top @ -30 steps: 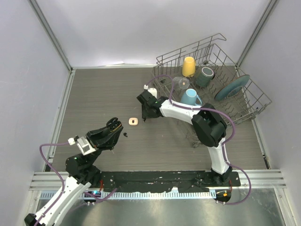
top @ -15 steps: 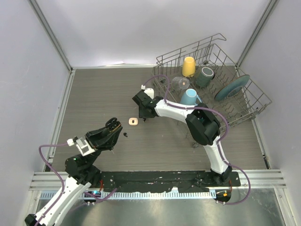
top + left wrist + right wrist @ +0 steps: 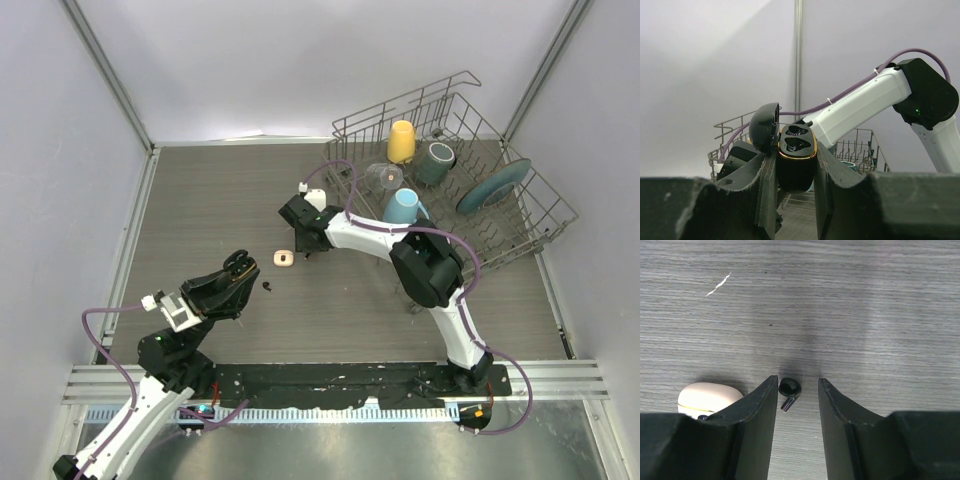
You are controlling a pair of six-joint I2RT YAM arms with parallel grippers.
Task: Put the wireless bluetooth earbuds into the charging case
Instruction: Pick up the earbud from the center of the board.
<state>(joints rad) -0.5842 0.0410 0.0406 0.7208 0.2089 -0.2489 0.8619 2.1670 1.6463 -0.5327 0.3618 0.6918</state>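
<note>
In the top view, the left gripper point(image 3: 237, 266) is seen near the cream case point(image 3: 284, 259), to its left, the right gripper point(image 3: 307, 244) just to its right, and a black earbud point(image 3: 267, 286) just in front of it. In the left wrist view, the black charging case point(image 3: 796, 150), lid open, is clamped between the left fingers. In the right wrist view, the right jaws are spread around a second black earbud point(image 3: 789, 390), just right of the cream case point(image 3: 707, 397).

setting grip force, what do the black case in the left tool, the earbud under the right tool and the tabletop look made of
black charging case: glossy plastic by its sheen, gold rim looks metallic. black earbud: shiny plastic, probably; too small to tell. table: matte wood or wood-look laminate, grey-brown grain streaks.
</note>
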